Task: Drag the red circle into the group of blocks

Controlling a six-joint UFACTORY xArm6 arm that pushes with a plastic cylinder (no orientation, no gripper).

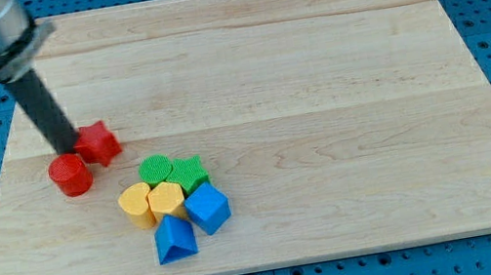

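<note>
my tip [68, 150] held nothing, resting between the red circle [70, 174] and red star [98, 143] at frame left; the block group [175, 204] sat lower right

Wooden board [334, 74], red circle [70, 174], red star [99, 143], clustered blocks [175, 203]

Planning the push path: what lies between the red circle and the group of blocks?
Only bare board, in the camera view, separates red circle from the nearest yellow block.
</note>
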